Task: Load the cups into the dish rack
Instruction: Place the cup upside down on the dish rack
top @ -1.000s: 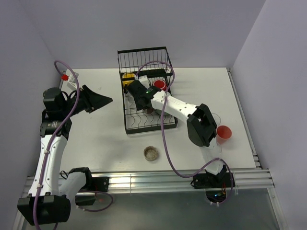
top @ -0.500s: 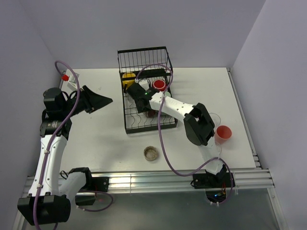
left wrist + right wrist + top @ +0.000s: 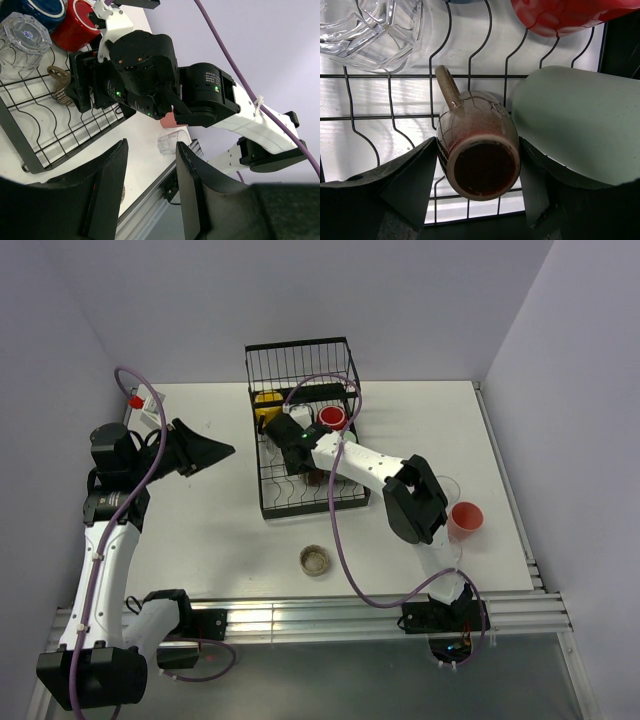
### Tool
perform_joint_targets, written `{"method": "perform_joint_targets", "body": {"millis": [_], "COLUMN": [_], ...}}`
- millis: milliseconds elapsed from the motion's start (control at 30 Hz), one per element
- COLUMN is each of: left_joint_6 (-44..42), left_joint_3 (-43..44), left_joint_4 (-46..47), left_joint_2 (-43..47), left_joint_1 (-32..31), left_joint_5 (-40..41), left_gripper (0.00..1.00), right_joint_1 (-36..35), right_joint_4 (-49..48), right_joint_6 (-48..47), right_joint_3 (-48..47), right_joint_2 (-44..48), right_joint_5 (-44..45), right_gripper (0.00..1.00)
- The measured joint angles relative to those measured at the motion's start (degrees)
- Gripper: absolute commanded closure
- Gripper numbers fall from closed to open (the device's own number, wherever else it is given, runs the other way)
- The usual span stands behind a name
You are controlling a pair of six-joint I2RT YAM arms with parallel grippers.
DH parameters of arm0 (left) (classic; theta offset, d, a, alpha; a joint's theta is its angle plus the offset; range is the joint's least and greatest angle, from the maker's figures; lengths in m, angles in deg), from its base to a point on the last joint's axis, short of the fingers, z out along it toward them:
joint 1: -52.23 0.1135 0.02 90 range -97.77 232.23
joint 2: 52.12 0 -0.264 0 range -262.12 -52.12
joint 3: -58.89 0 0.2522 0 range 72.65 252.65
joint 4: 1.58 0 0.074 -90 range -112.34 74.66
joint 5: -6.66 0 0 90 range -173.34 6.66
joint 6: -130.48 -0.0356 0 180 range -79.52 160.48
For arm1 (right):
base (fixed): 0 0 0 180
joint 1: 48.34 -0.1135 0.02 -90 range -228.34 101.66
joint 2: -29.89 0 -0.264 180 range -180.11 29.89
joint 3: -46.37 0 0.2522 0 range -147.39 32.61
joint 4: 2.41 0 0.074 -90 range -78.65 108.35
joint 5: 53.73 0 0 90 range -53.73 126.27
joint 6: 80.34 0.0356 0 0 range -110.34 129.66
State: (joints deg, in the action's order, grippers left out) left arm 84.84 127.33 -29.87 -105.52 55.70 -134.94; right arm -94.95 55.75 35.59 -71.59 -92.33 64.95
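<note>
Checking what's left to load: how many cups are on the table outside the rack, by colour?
Clear glass: 2
Pink tumbler: 1
Low brownish glass: 1
Total: 4 in view

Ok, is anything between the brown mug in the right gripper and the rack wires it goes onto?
Nothing visible. The brown mug sits between the fingers of the right gripper, directly over bare rack wires. The green tumbler and the clear glass stand beside it, not under it.
</note>
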Motion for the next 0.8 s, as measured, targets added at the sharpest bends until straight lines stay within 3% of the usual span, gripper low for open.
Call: {"method": "perform_joint_targets", "body": {"millis": [100, 300, 800], "left_joint_6": [-0.02, -0.20, -0.35], "left_joint_3": [0.00, 0.00, 0.00], "left_joint_4": [-0.04, -0.42, -0.98], "left_joint_2": [0.00, 0.00, 0.00], "left_joint_1": [0.00, 0.00, 0.00], "left_joint_5": [0.00, 0.00, 0.04], "left_gripper": [0.51, 0.51, 0.51], "right_joint_1": [0.00, 0.00, -0.31], "right_joint_4": [0.04, 0.50, 1.22], "right_joint_6": [0.37, 1.49, 3.02], "right_joint_3": [0.00, 0.87, 3.41], "right_joint_2": [0.02, 0.02, 4.42], "right_joint_5": [0.09, 0.26, 0.07], "right_gripper": [0.29, 0.20, 0.17]}}
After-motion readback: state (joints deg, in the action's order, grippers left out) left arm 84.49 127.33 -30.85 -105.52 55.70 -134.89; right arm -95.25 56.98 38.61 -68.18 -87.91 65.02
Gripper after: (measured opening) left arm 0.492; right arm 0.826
